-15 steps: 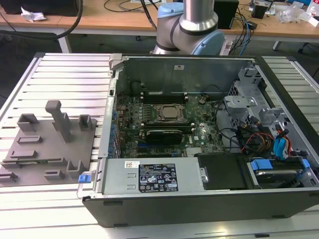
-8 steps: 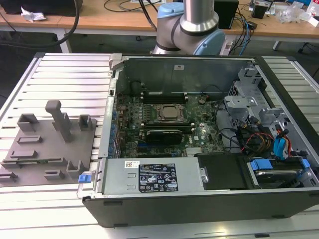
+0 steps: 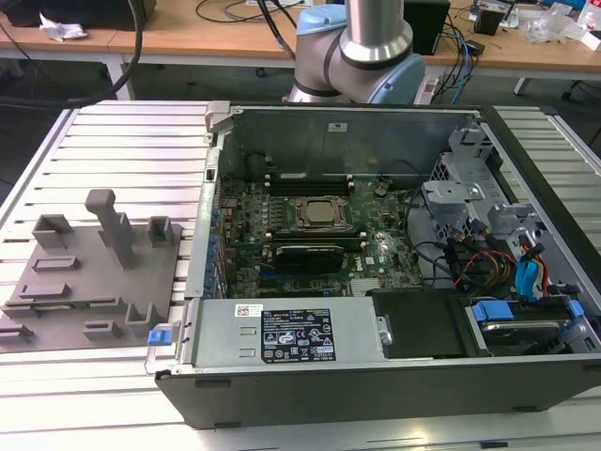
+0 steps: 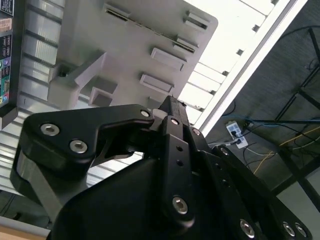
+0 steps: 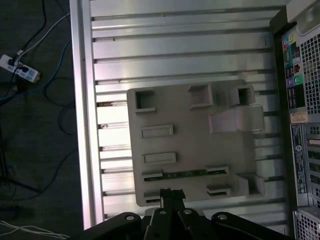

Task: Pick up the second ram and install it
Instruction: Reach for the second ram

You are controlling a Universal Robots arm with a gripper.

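Note:
The second ram (image 5: 185,173) is a thin green stick standing on edge in a slot of the grey holder block (image 5: 190,145), in the row nearest my fingers. My gripper (image 5: 169,192) hovers high above the block's edge, just short of the stick, with its black fingertips (image 5: 165,195) pressed together and nothing between them. In the second wrist view the gripper (image 4: 172,102) shows as one closed black tip over the same holder block (image 4: 140,45). In the exterior view the holder block (image 3: 94,282) lies on the slatted table, to the left of the open computer case (image 3: 376,244).
The motherboard (image 3: 310,235) lies inside the case with its processor socket (image 3: 319,212) in the middle and cables and drive bays (image 3: 507,272) on the exterior view's right. A tall post (image 3: 111,225) rises from the holder block. Beyond the table edge (image 5: 82,125), cables cover the floor.

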